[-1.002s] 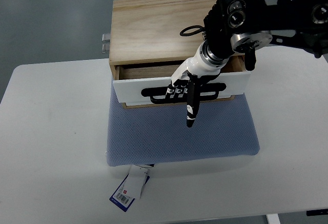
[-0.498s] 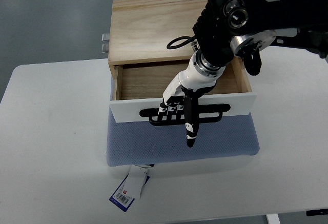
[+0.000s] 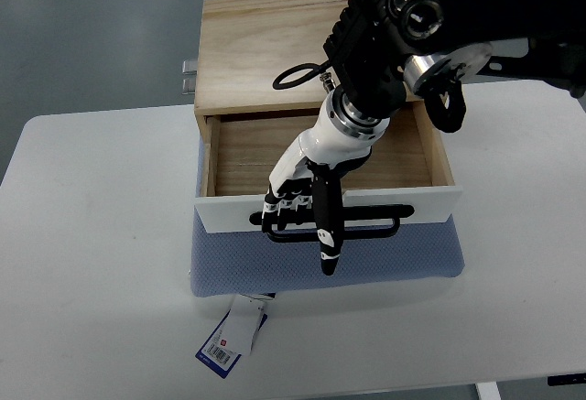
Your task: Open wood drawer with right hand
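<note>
The right hand (image 3: 302, 197) is hooking curled fingers (image 3: 279, 206) around the black bar handle (image 3: 366, 227) of the white-fronted wooden drawer (image 3: 247, 151). The drawer front is overhanging the blue textured mat (image 3: 403, 258) toward 6 o'clock.

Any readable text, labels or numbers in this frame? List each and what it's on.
None can be read.
Tag sticking out from under the blue mat: red patch and dark print, too small and blurred to read.
Wooden box, white drawer front and right hand: no print visible.
</note>
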Robot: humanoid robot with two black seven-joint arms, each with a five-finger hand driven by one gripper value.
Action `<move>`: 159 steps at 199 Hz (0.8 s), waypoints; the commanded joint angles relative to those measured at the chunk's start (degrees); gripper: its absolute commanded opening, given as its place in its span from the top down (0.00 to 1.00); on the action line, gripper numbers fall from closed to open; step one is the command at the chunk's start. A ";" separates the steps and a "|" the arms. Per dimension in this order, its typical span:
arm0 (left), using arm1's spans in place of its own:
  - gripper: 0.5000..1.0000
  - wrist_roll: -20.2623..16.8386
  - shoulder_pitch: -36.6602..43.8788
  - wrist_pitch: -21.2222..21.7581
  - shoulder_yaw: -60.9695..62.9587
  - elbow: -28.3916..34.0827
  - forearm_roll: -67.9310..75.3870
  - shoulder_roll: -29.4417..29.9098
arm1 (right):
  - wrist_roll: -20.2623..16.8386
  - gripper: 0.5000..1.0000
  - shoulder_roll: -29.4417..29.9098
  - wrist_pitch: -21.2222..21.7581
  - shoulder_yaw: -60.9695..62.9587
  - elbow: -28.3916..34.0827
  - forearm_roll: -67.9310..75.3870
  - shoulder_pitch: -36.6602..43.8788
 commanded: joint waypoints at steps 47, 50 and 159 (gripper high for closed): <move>0.00 0.00 -0.03 -0.01 0.01 -0.26 0.01 0.00 | 0.00 0.11 -7.33 -0.79 9.58 -9.38 -0.81 4.63; 0.00 0.00 0.06 -0.01 0.01 -0.26 0.01 0.00 | 0.00 0.11 -8.47 -0.96 10.45 -10.70 -0.81 4.54; 0.00 -0.09 -0.03 0.07 -0.17 -0.09 0.01 0.00 | 35.17 0.11 -18.85 -20.83 52.28 -46.29 -0.99 -37.99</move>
